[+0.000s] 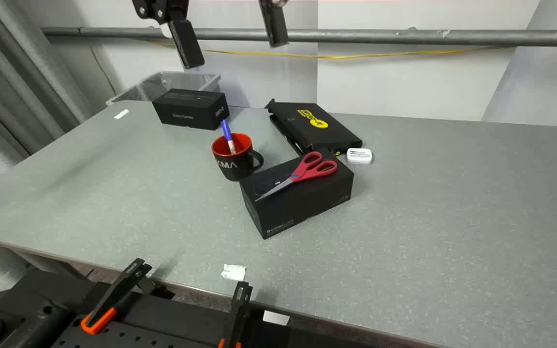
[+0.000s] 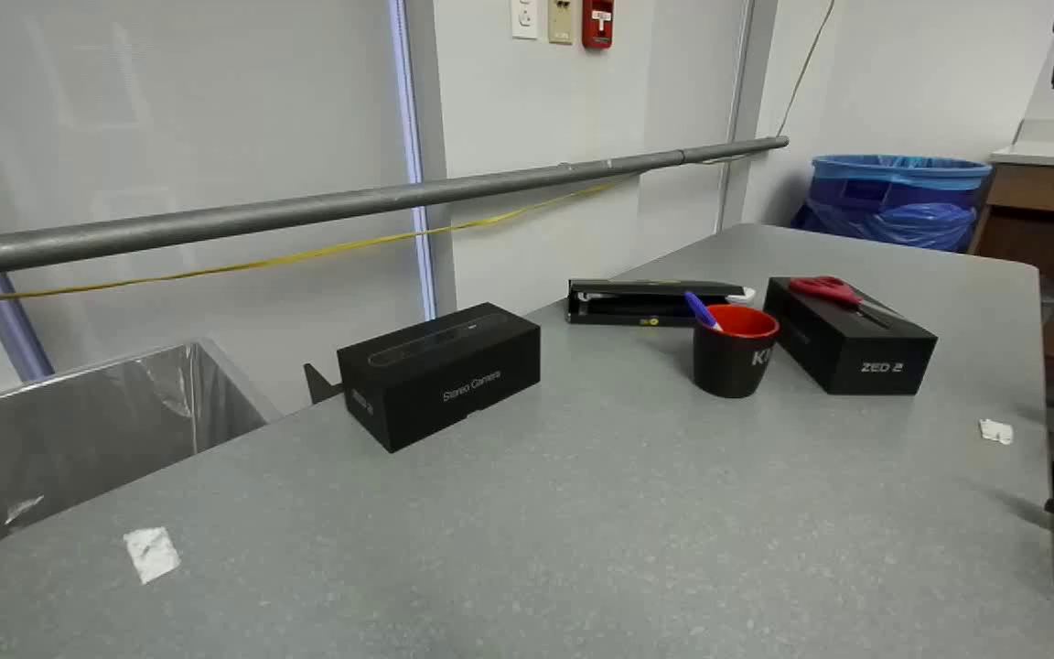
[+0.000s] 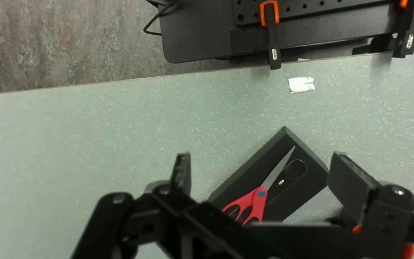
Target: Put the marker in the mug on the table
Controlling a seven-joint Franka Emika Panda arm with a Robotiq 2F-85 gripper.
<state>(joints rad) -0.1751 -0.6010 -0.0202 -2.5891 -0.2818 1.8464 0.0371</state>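
Note:
The blue marker (image 1: 227,131) stands tilted inside the mug (image 1: 232,166), its upper part leaning out over the red rim. In an exterior view the marker (image 2: 700,309) also leans out of the mug (image 2: 730,364). The mug stands upright on the grey table (image 1: 428,232). My gripper (image 1: 236,54) is open and empty, high above the table, apart from the mug and marker. In the wrist view the gripper (image 3: 261,158) has its fingers wide apart. There the mug (image 3: 409,251) is mostly hidden behind a finger, with only bits of red showing, and the marker is hidden.
Red-handled scissors (image 1: 305,169) lie on a black box (image 1: 302,203) beside the mug. Another black box (image 1: 191,108) and an open flat black case (image 1: 319,125) stand farther back. A small white case (image 1: 359,155) lies near them. A clear bin (image 2: 106,430) is beyond the table edge.

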